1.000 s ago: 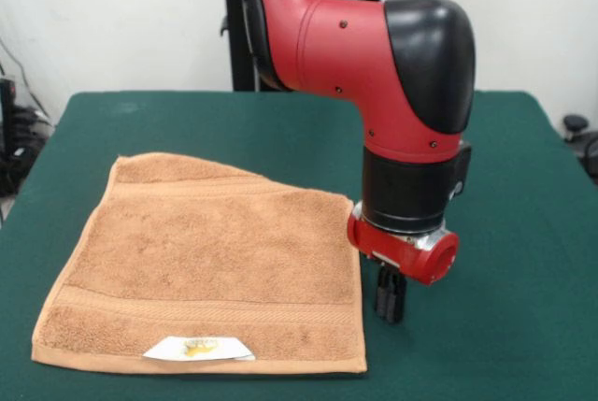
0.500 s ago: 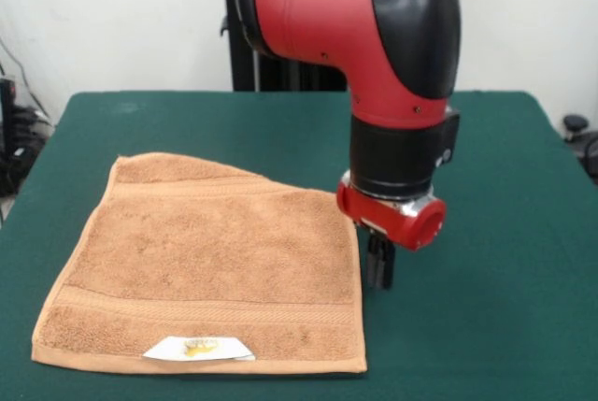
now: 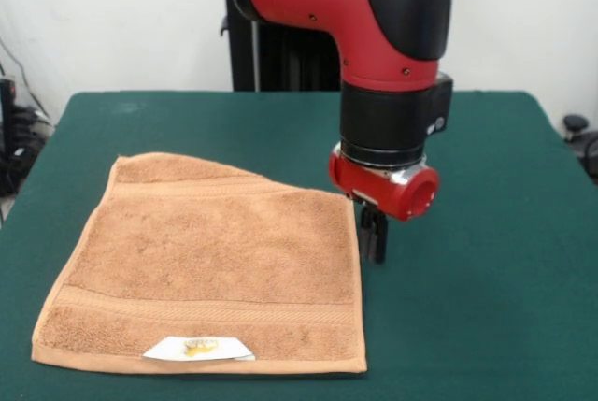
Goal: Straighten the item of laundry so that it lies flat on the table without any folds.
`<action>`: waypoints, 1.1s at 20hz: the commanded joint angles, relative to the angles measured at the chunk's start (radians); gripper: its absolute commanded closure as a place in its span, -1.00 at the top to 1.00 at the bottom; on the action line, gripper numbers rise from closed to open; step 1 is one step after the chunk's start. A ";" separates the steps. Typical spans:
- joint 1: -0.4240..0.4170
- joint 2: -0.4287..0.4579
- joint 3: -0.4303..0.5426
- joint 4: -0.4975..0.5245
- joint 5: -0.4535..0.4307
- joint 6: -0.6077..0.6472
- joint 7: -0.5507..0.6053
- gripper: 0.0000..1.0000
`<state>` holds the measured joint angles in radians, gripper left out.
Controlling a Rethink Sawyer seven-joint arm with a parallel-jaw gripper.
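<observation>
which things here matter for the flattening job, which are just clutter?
Job:
- towel
- table
- gripper, just off the towel's edge

Clutter:
- cables beyond the table's side
- black knob past the other side

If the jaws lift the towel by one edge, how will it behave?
The towel looks like soft terry, so it would probably hang limp. Lying spread on the felt-like table, it may drag and bunch when pushed, not slide. It likely feels light.

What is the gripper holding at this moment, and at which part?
Nothing. The gripper is shut and empty, just beside the towel, past its edge, over the table.
</observation>
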<state>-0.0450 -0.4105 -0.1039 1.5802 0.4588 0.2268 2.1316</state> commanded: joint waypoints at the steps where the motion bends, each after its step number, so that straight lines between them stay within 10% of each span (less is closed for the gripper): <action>1: -0.025 0.045 0.146 0.117 -0.032 -0.023 0.121 -1.00; 22: -0.004 -0.002 0.141 0.213 -0.052 -0.048 0.163 -1.00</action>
<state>-0.0956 -0.4107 -0.0493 1.6381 0.4355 0.1580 2.1316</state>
